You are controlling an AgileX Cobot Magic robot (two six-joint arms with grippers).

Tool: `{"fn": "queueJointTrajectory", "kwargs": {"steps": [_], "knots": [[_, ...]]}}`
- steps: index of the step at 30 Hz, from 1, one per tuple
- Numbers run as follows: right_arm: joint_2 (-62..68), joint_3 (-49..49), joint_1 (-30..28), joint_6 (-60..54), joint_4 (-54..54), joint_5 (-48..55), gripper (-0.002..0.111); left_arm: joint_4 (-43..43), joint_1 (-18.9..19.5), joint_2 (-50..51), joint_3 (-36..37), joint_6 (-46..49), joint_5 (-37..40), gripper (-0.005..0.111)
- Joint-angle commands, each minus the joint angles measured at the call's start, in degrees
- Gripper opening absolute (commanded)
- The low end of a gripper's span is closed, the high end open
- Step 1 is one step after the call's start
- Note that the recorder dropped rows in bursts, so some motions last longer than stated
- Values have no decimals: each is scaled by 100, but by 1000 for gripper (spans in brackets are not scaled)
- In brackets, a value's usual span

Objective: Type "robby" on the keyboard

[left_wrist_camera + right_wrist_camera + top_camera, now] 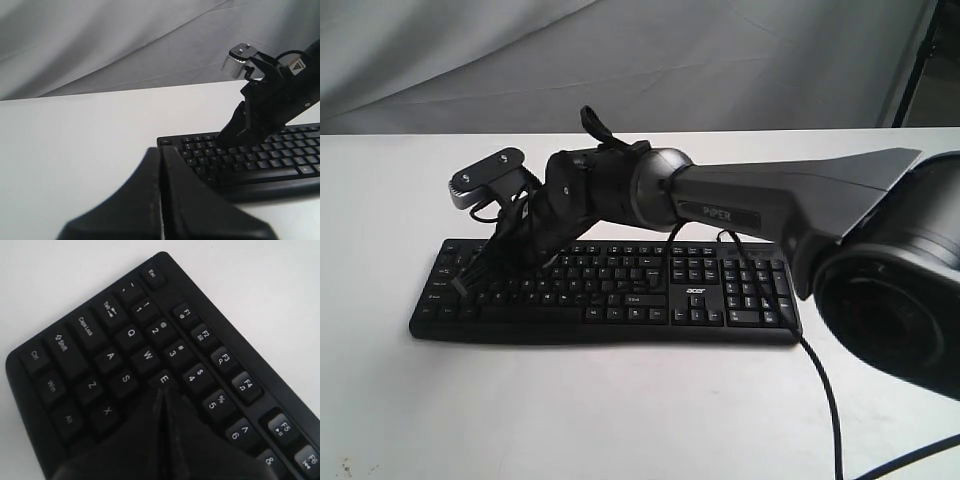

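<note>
The black keyboard (620, 292) lies flat on the white table (620, 410), number pad to the right. My right arm reaches across from the right to the keyboard's left part. The right gripper (485, 272) is shut, and its tip moves just over the letter rows. In the right wrist view the shut right gripper (163, 389) ends right beside the E key (163, 379) and hides the keys behind it. The left wrist view has the left gripper (161, 150) shut with nothing held, above the table off the Esc end of the keyboard (280, 160). The exterior view does not include the left gripper.
A black cable (823, 375) runs over the keyboard's right part and off the table's front. The right arm's dark bulky joint (895, 290) fills the right side. A grey cloth backdrop (620, 60) hangs behind the table's far edge.
</note>
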Motion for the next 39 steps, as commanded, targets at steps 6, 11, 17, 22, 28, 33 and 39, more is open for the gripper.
{"fn": "queueJointTrajectory", "kwargs": {"steps": [6, 11, 17, 22, 28, 33, 39], "knots": [[14, -49, -7, 79, -124, -467, 0, 27, -36, -20, 25, -16, -42, 0], [14, -49, -59, 167, -392, -409, 0, 27, -36, -20, 25, -16, -42, 0], [60, -49, -70, 167, -405, -360, 0, 27, -36, -20, 25, -16, -42, 0], [128, -49, -70, 167, -405, -370, 0, 27, -36, -20, 25, -16, -42, 0], [129, -49, -70, 167, -405, -399, 0, 27, -36, -20, 25, -16, -42, 0], [197, -49, -70, 167, -405, -398, 0, 27, -36, -20, 25, -16, -42, 0], [322, -49, -70, 167, -495, -434, 0, 27, -36, -20, 25, -16, -42, 0]]}}
